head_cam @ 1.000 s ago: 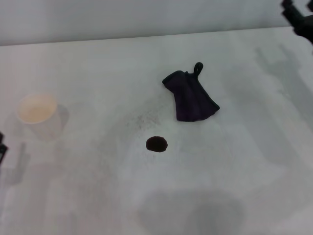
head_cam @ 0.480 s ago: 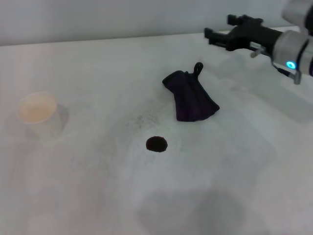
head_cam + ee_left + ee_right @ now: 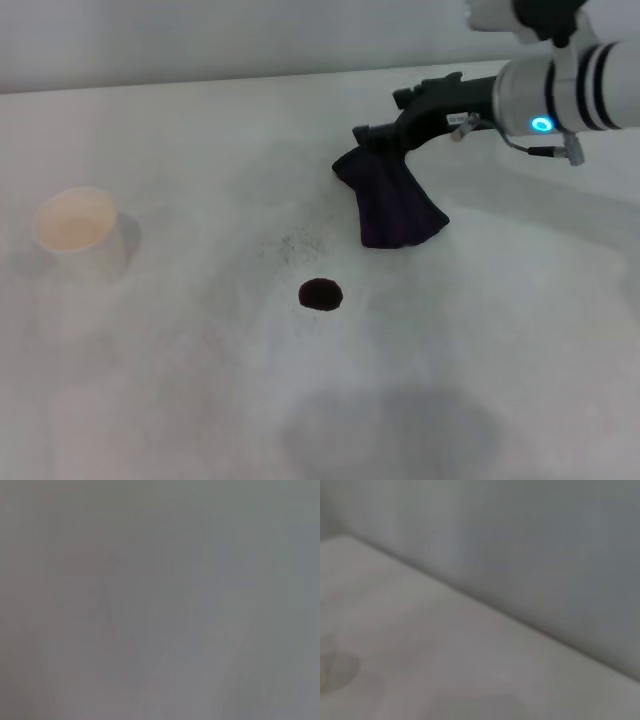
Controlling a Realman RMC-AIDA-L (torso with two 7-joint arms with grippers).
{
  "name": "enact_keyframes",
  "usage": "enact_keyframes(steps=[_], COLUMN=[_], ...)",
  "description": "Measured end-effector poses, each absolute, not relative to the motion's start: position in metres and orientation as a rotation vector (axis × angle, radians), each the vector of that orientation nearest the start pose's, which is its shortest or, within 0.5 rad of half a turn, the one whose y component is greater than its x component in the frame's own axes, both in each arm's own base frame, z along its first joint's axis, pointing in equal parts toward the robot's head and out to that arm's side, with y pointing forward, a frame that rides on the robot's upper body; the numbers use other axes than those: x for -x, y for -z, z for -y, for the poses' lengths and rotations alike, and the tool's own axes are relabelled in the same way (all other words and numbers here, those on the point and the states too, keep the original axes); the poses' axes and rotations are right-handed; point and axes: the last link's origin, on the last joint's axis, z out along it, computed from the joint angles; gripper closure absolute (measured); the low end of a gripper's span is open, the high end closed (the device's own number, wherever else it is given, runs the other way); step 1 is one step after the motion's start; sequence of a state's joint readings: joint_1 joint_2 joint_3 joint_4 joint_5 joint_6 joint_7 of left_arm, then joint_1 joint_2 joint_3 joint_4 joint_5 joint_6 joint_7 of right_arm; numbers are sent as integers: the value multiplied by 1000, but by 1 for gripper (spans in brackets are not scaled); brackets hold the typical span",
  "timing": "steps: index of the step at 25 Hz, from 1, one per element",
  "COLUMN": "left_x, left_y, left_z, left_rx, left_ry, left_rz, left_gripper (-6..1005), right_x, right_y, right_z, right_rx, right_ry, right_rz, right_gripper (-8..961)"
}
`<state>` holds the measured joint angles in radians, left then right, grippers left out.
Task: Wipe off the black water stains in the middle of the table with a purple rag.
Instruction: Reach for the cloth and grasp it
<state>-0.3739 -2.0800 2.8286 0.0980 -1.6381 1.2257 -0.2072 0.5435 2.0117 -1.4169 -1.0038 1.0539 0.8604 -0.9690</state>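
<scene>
dark purple, almost black, the purple rag (image 3: 393, 203) lies crumpled on the table (image 3: 180, 380), right of centre and toward the far edge. the right gripper (image 3: 372, 138) reaches in from the right on its white arm and sits over the rag's far corner, where the cloth narrows. its black fingertips overlap that corner in the head view, perhaps touching it, but whether the claw is spread or closed, and whether it has hold of any cloth, cannot be told from here. the black water stains (image 3: 320, 294) show as one small round blot near the middle of the table, nearer the robot than the rag and well apart from it. a faint grey speckled smudge (image 3: 293, 244) lies left of the rag, just beyond the blot. a white paper cup (image 3: 77, 232) stands upright far off on the left side. the left gripper does not show in any view; its wrist view gives only a blank grey.
</scene>
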Motion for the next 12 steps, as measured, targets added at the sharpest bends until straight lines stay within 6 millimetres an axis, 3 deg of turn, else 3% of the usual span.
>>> enact_keyframes(steps=[12], left_x=[380], left_y=[-24], left_z=[-305], left_rx=[1283], left_ry=[672], left_rz=[702], left_gripper=[114], right_x=[-181], right_y=[45], right_z=[-401], right_rx=[2460], right_ry=[56], right_rz=[-882], right_gripper=[115])
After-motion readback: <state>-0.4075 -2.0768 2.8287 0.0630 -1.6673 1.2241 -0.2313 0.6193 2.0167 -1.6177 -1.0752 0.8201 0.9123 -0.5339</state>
